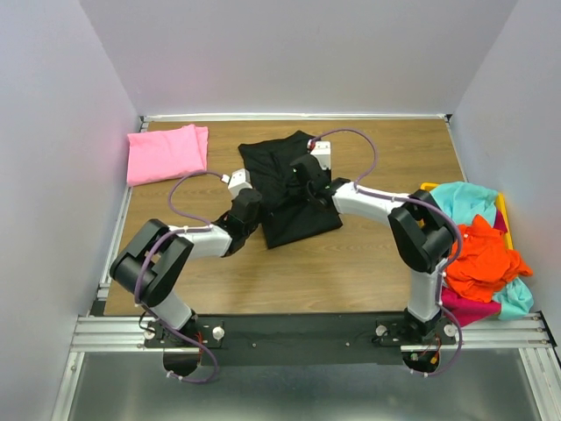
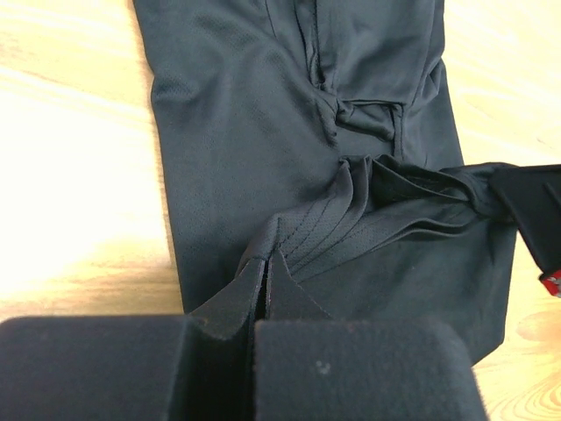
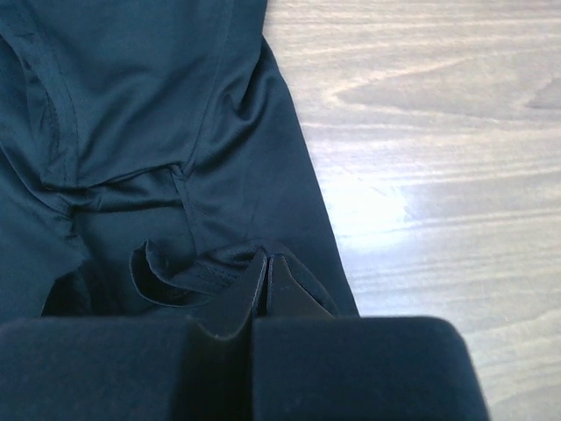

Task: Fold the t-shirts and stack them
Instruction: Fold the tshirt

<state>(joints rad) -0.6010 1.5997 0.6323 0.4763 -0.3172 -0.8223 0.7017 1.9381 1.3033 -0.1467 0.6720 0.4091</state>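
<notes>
The black t-shirt [image 1: 289,197] lies partly folded on the middle of the table. My left gripper [image 1: 249,203] is at its left edge and is shut on a bunched hem of the black t-shirt [image 2: 351,219]. My right gripper [image 1: 307,172] is near its right edge and is shut on a fold of the black t-shirt [image 3: 158,132]. A folded pink t-shirt [image 1: 166,153] lies at the far left corner. Teal [image 1: 463,200], orange [image 1: 480,256] and magenta [image 1: 469,307] t-shirts are heaped at the right.
The yellow bin [image 1: 502,210] under the heap stands at the table's right edge. Bare wood [image 1: 289,272] shows in front of the black shirt. White walls close the back and both sides.
</notes>
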